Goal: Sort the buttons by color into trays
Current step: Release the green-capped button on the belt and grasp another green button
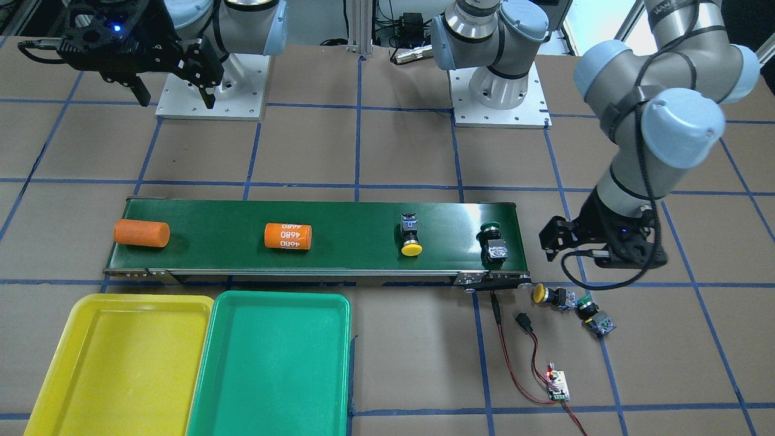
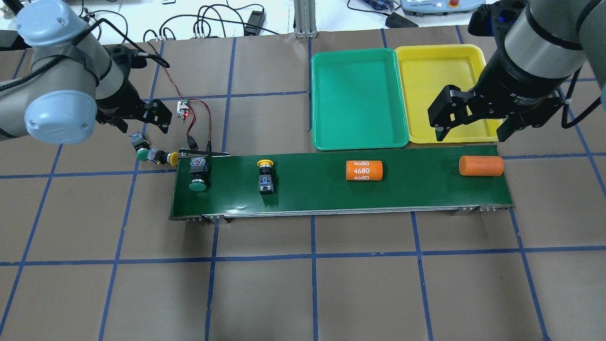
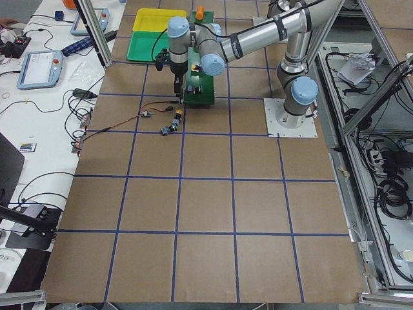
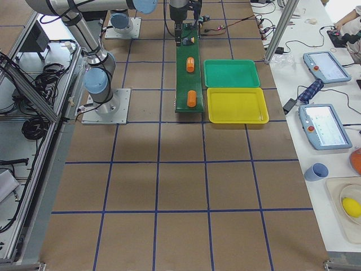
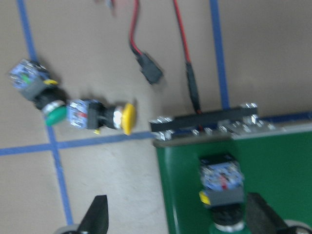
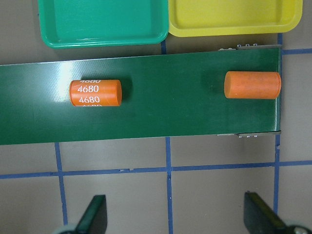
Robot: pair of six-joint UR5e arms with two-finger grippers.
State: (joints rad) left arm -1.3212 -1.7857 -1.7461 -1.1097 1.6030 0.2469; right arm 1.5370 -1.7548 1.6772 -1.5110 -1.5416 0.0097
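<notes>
Two buttons lie on the dark-green belt: a green-capped one (image 2: 198, 174) near its left end and a yellow-capped one (image 2: 266, 177) further along. Two more lie on the brown table just off that end, a green-capped button (image 5: 41, 95) and a yellow-capped button (image 5: 100, 115), touching each other. My left gripper (image 2: 144, 124) hangs open above this pair and the belt's end, holding nothing. The green tray (image 2: 357, 99) and the yellow tray (image 2: 440, 71) sit side by side beyond the belt. My right gripper (image 2: 469, 135) hovers open over the belt's near edge, holding nothing.
The long conveyor belt (image 2: 331, 192) also carries two orange cylinders, one marked 4680 (image 2: 363, 170) and a plain one (image 2: 480, 166) near its right end. A small circuit board (image 2: 182, 109) with red and black wires lies by the belt's left end.
</notes>
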